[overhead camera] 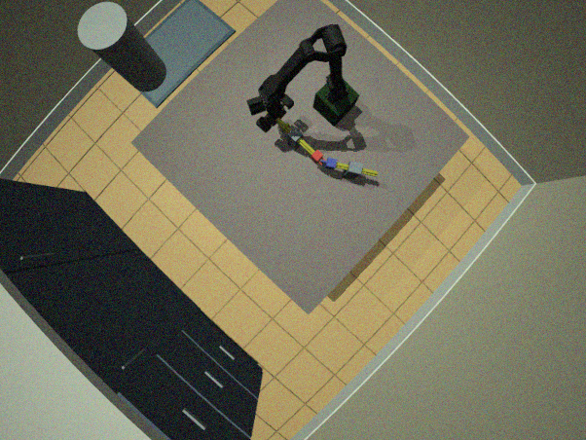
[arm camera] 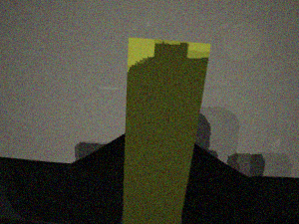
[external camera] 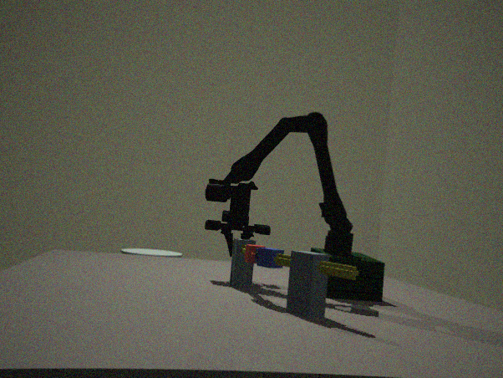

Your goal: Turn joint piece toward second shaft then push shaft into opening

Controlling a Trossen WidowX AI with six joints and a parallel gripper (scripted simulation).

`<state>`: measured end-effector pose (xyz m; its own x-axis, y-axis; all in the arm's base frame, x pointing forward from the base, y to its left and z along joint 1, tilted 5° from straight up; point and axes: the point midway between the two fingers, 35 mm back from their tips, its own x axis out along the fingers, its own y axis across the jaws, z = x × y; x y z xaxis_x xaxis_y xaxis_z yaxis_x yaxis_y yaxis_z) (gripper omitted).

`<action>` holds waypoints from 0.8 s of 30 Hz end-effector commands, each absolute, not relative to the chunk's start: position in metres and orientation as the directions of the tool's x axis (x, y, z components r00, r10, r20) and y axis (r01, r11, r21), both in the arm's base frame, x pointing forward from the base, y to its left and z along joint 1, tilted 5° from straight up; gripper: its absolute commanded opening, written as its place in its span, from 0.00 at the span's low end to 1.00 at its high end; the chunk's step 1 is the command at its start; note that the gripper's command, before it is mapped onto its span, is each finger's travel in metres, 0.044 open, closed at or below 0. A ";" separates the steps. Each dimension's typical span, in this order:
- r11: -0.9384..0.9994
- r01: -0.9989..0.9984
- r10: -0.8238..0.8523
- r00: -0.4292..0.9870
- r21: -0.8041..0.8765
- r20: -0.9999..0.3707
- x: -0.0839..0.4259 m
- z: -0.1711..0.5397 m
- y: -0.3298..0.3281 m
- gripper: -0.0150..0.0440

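Seen from above, the gripper [overhead camera: 277, 119] [external camera: 238, 250] [arm camera: 154, 139] pinches the shaft [overhead camera: 306, 144] [external camera: 243, 250] [arm camera: 161, 99] approx. 10 o'clock of its block [overhead camera: 295, 136] [external camera: 241, 268], prob. to push it 4-ish into the red joint [overhead camera: 317, 156] [external camera: 252, 253].

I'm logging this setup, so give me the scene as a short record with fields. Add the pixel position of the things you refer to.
gripper: [overhead camera: 279, 122] [external camera: 237, 250] [arm camera: 159, 140] shut on the second shaft [overhead camera: 307, 146] [arm camera: 164, 123]
second shaft: yellow, passes through the second block [overhead camera: 296, 135] [external camera: 241, 268], its near end at the red piece [overhead camera: 317, 156] [external camera: 254, 253]
first shaft: [overhead camera: 371, 172] [external camera: 342, 270] yellow, passes through the first block [overhead camera: 355, 168] [external camera: 306, 284]
blue piece: [overhead camera: 331, 164] [external camera: 269, 257] on the first shaft's end, beside the red piece
shaft layout: meet at an angle
red piece's opening: appears roughly in line with the second shaft
insertion depth: cannot tell
left to do: push fully home if not seated, then release and withdraw
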<state>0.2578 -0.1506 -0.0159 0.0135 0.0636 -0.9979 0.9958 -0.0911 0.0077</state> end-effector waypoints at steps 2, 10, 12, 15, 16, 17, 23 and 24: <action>-0.093 0.996 0.069 0.017 0.011 -0.997 0.259 -0.016 -0.141 0.25; -0.093 0.996 0.070 0.017 0.011 -0.997 0.260 -0.015 -0.127 0.25; -0.093 0.996 0.070 0.017 0.011 -0.997 0.261 -0.014 -0.124 0.25; -0.093 0.996 0.071 0.017 0.011 -0.997 0.261 -0.014 -0.119 0.25; -0.093 0.996 0.071 0.017 0.011 -0.997 0.261 -0.014 -0.118 0.25; -0.093 0.996 0.071 0.017 0.011 -0.997 0.261 -0.014 -0.116 0.25; -0.093 0.996 0.064 0.014 0.008 -0.998 0.261 -0.014 -0.120 0.25; -0.093 0.996 0.064 0.014 0.008 -0.998 0.261 -0.014 -0.120 0.25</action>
